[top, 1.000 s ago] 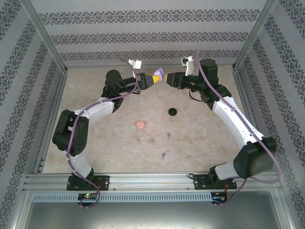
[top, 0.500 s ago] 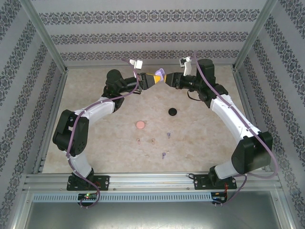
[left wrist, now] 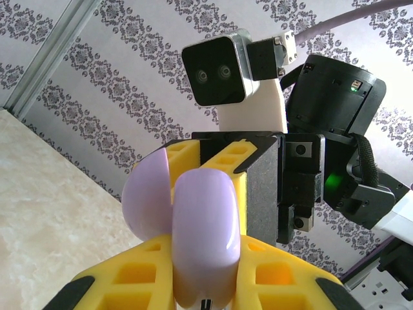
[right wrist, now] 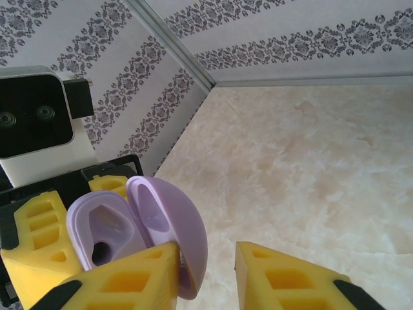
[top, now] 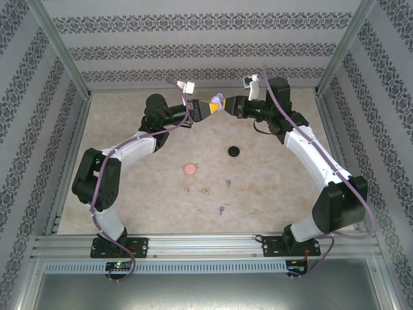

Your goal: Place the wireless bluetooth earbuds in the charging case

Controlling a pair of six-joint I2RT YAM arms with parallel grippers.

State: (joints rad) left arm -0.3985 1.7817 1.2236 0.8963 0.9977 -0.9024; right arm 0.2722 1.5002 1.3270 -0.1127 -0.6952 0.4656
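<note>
Left gripper (top: pixel 208 107) is clamped on the base of the light purple charging case (top: pixel 218 100) and holds it up off the table (top: pixel 271 187) at the far side, lid (right wrist: pixel 171 226) swung open. The right wrist view shows the moulded wells inside the case, one dark socket visible. Right gripper (top: pixel 227 107) is nose to nose with the case, jaws apart. The lid edge sits just beside one finger (right wrist: pixel 122 278) and there's bare gap to the other, so I read nothing as pinched there. The light purple earbuds (top: pixel 228 183) lie loose on the table near the middle, well apart from the case, and the pinkish-tan earbuds (top: pixel 188 190) are just left of them. The pink case (top: pixel 191 168) and black case (top: pixel 233 151) sit shut further back. Can't spot any black buds. Handling guess: the buds are tiny, near weightless, hard glossy plastic with rounded heads, so they're likely to squirt out of a pinch or roll when nudged. I'd take each across the stem or the flatter sides of the head with a light squeeze, keeping the stem pointed at its well. The case shell also looks slick and the hinge is probably the weak spot, so I'd keep the hold on the base sides and never lever on the lid. Which well takes which bud I can't tell from here.
</note>
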